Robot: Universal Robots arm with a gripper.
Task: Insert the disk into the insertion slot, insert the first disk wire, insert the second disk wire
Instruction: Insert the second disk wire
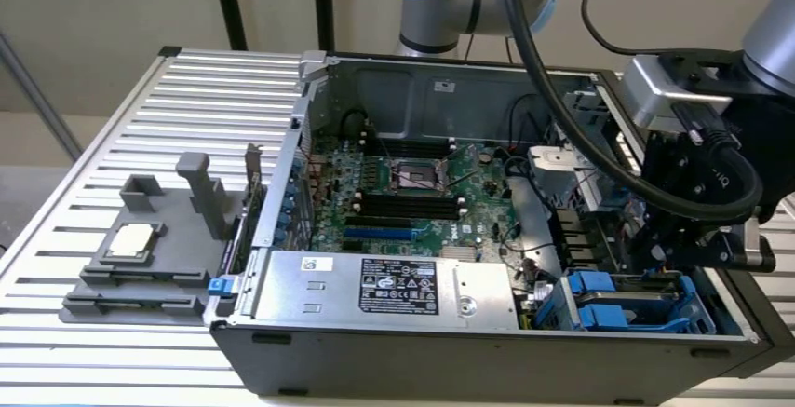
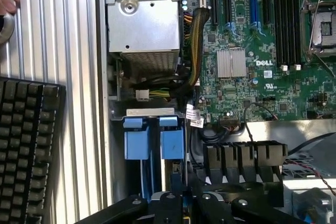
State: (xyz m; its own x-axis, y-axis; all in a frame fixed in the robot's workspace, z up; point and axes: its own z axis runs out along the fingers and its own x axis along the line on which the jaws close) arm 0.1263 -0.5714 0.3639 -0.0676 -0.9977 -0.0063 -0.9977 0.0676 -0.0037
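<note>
Insertion slot (image 1: 640, 303) at the case's front corner, exterior view's right, beside the silver box (image 1: 385, 288); blue latch tabs (image 2: 152, 142) stand in it. Disk not made out, so seating can't be judged; no disk wire seen plugged. Pincer (image 2: 184, 195) directly over the slot, closed narrow, no object visibly held. Grey block fixture (image 1: 155, 258) on the counter (image 1: 74, 351), well apart

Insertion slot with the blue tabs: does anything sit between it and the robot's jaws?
Nothing visible does. The jaws hang close above the insertion slot, and the wrist view looks straight onto its blue tabs.
</note>
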